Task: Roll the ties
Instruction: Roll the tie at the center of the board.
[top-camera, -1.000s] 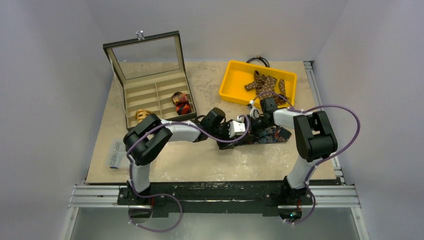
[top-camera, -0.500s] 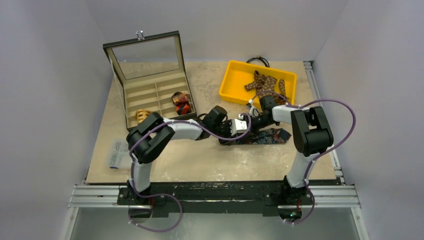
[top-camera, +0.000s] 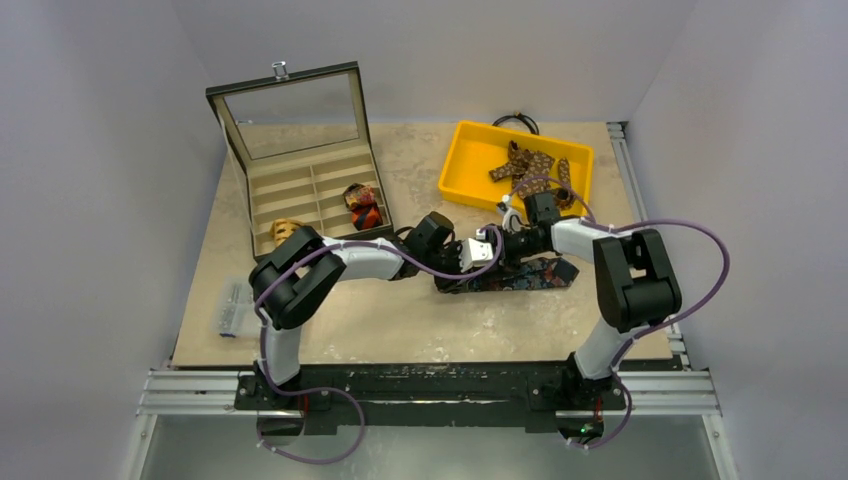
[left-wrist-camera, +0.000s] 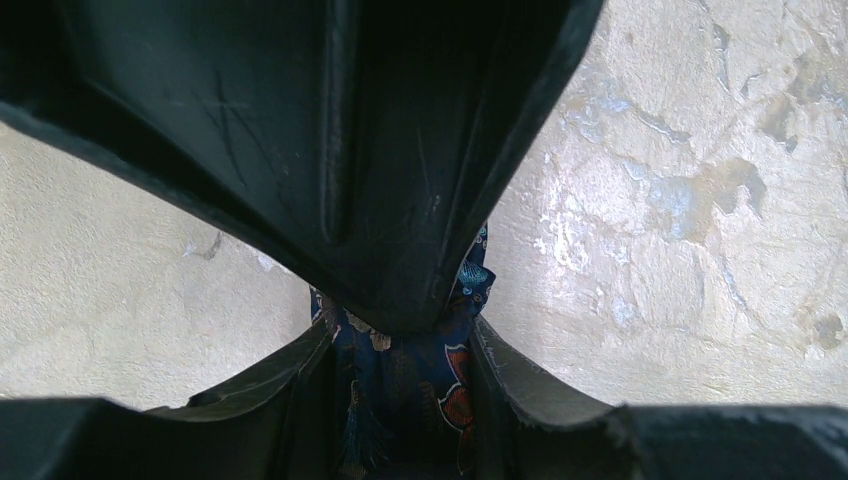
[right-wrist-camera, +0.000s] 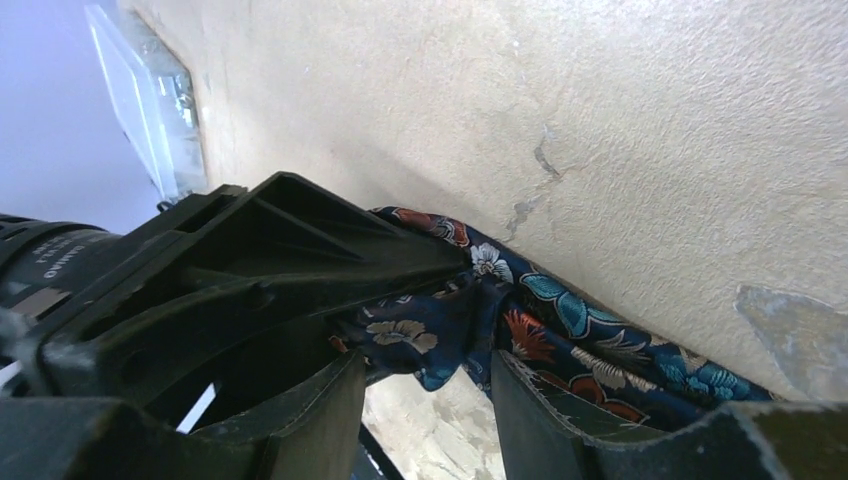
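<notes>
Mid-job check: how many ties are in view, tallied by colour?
Navy floral tie, on the table: 1
Brown dotted tie, in the yellow bin: 1
Red-orange ties, coiled in the box: 2
Tan tie, coiled in the box: 1
Total: 5

Top view: mounted high behind the arm bases, facing down and forward, far enough to take in the whole table (top-camera: 350, 330) and both arms. Left wrist view: held very near, pointing almost straight down past the left gripper (left-wrist-camera: 400, 335) onto the tabletop. Right wrist view: just as near but low and slanted, skimming along the surface past the right gripper (right-wrist-camera: 425, 360). Common to all three: the navy tie (top-camera: 530, 275) at mid-table, small from above, large in both wrist views, with the opposite gripper also caught in each.
</notes>
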